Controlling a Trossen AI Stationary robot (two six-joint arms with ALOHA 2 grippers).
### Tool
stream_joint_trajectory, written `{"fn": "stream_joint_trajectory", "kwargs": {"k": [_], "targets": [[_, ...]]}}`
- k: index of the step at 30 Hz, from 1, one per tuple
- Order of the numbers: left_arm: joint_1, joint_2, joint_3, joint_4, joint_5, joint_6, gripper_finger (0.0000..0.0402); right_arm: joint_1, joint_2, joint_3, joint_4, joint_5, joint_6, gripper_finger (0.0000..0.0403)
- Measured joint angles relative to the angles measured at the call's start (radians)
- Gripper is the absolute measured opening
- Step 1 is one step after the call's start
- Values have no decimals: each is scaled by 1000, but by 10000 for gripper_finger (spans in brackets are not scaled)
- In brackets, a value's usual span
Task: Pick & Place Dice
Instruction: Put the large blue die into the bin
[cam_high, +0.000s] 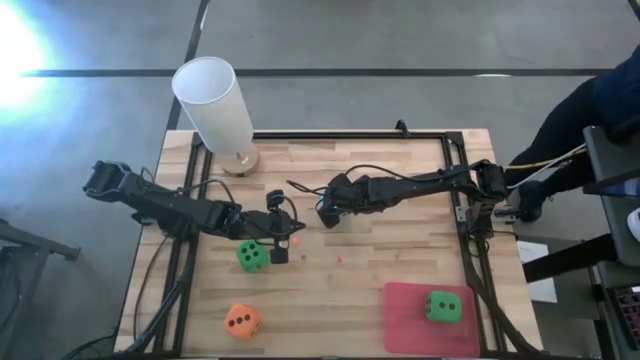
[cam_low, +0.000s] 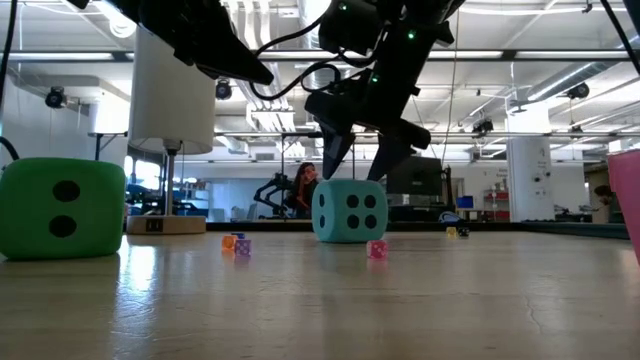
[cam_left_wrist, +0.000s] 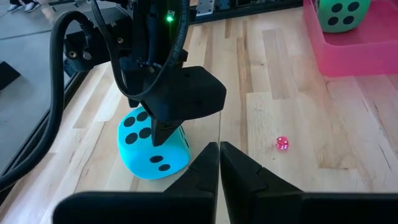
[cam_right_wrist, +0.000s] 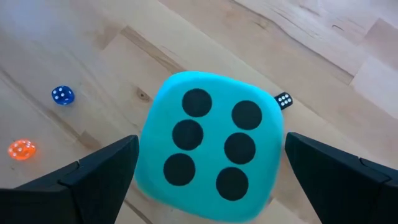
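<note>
The open right gripper (cam_right_wrist: 211, 180) hangs directly over the teal die (cam_right_wrist: 211, 146), its fingers at three and nine o'clock of it. The left gripper (cam_left_wrist: 219, 163), closed, waits beside.

Bright, even overhead lighting; blown-out glare at high view's upper-left floor (cam_high: 20, 50); ceiling strip lights (cam_low: 560, 10) in low view; soft shadows on table (cam_high: 400, 260); near tabletop blurred in low view.

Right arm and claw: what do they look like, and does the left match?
The right claw has two dark, matte, tapered fingers on a blocky black housing with a green light lit above it. Black cables loop along the jointed dark right arm. The left claw has the same dark wedge-shaped fingers.
</note>
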Motion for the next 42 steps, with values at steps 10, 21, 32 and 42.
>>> {"fn": "stream_joint_trajectory", "kwargs": {"k": [10, 21, 32, 42], "targets": [[0, 0, 0, 0, 0, 0, 19, 0, 1, -10, 6, 1, 7, 400], [0, 0, 0, 0, 0, 0, 19, 0, 2, -20, 29, 2, 10, 400], [0, 0, 0, 0, 0, 0, 19, 0, 0, -7, 34, 4, 9, 400], [0, 0, 0, 0, 0, 0, 19, 0, 4, -20, 62, 8, 9, 400]]}}
